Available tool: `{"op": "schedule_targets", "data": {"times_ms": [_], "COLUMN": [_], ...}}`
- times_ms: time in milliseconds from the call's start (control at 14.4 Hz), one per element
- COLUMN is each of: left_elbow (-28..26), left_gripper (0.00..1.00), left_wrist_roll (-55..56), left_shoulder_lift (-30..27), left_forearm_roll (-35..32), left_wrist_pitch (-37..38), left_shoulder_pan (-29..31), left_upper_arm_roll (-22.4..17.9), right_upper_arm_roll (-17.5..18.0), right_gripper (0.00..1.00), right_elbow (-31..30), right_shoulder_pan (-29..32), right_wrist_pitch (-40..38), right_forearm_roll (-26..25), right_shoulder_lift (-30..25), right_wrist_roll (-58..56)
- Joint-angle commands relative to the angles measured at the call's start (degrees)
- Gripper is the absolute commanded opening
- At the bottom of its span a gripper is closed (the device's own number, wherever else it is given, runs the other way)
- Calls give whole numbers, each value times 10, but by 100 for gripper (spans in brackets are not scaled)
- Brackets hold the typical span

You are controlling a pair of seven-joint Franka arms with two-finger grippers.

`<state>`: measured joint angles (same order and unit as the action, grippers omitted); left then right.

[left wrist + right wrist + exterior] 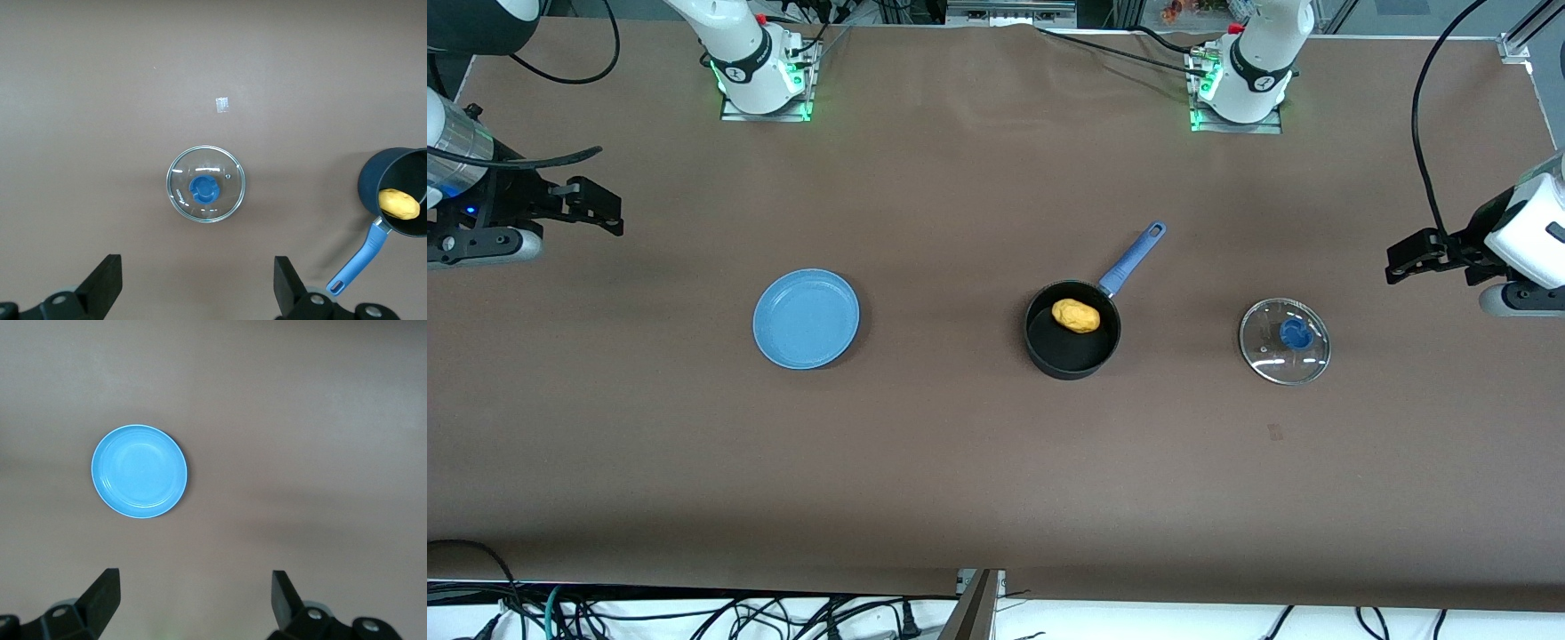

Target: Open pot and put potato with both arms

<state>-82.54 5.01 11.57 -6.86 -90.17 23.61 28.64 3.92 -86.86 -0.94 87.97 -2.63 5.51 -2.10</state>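
Note:
The black pot (1072,330) with a long blue handle (1133,258) stands open near the table's middle. The yellow potato (1075,315) lies inside it; both also show in the left wrist view, pot (393,193) and potato (399,203). The glass lid (1284,340) with a blue knob lies flat on the table toward the left arm's end, also in the left wrist view (205,183). My left gripper (1414,256) is open and empty, up at that end of the table (198,280). My right gripper (600,210) is open and empty at the other end (195,597).
A flat blue plate (806,317) lies empty toward the right arm's end of the table, also in the right wrist view (139,471). A small scrap of tape (1275,432) lies nearer the front camera than the lid. Cables hang along the table's near edge.

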Motion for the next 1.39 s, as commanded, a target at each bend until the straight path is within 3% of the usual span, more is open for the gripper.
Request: {"op": "schedule_targets", "data": {"times_ms": [0,209,557,835,1184,1323], "left_elbow": [14,12,-16,-37,-52,-51], "left_gripper": [100,100,100,100,100,100], "left_wrist_roll": [11,16,11,8,-3,-45], "left_shoulder_lift": [2,-23,-64,-90,-88,-74], "left_forearm_roll": [4,8,13,40,40,69], "left_wrist_pitch": [13,13,8,3,-25,-38], "left_shoulder_pan": [-57,-117,-167,-215,-228,-202], "left_upper_arm_roll": [-28,-93,-133,-194,-214,-214], "right_upper_arm_roll": [6,6,6,6,6,6], "right_gripper": [100,100,100,100,100,100], "right_elbow": [5,5,5,5,5,5], "right_shoulder_pan": [6,6,6,6,6,6], "right_wrist_pitch": [-7,-7,-7,-7,-7,-7], "right_forearm_roll": [-6,-6,-5,-6,-6,-6], "right_shoulder_lift": [-2,-2,-2,-2,-2,-2], "right_wrist_roll": [-8,-8,-9,-9,-9,-9]}}
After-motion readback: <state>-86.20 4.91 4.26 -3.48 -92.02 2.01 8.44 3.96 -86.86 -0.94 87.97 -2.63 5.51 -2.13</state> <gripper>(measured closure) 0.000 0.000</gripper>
